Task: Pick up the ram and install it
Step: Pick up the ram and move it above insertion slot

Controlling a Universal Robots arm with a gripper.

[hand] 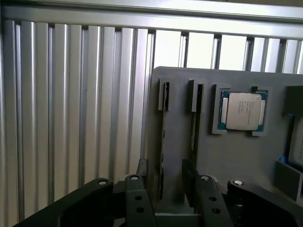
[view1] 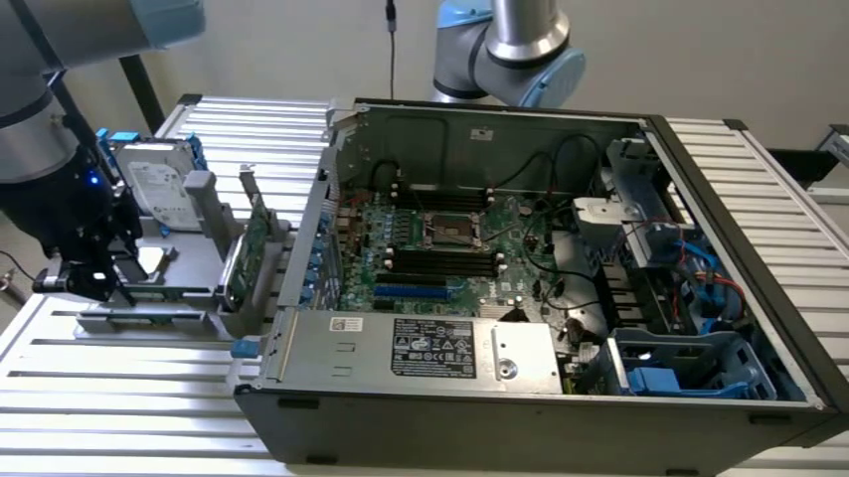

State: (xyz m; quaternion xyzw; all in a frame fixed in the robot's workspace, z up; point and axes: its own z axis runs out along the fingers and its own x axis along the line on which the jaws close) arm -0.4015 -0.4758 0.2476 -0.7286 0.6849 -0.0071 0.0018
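Dark green and thin, the ram (view1: 166, 291) stands on its long edge in a slot of the grey holder (view1: 199, 243) at the exterior view's left, low on the slatted metal table (view1: 133, 383). In my wrist view I meet it edge-on, so it reads as one narrow dark strip running the length of its slot, and I cannot make out its chips from there. I am the gripper (view1: 99, 286), right at the end of that stick. My jaws stand moderately apart, with one finger (hand: 142, 198) on each side of the slot and the ram's near end lying in the gap between them. Whether a pad touches the board I cannot tell, but I am not clamped on it. A second slot (hand: 195, 118) lies just beside the first, and past it the square silver processor chip (hand: 242, 111) sits in its own recess. Behind the chip the holder carries a hard drive (view1: 153, 184) and, further toward the exterior view's right, an upright green expansion card (view1: 249, 253). Beyond them lies the open computer case (view1: 743, 248), its motherboard (view1: 438, 248) bare.
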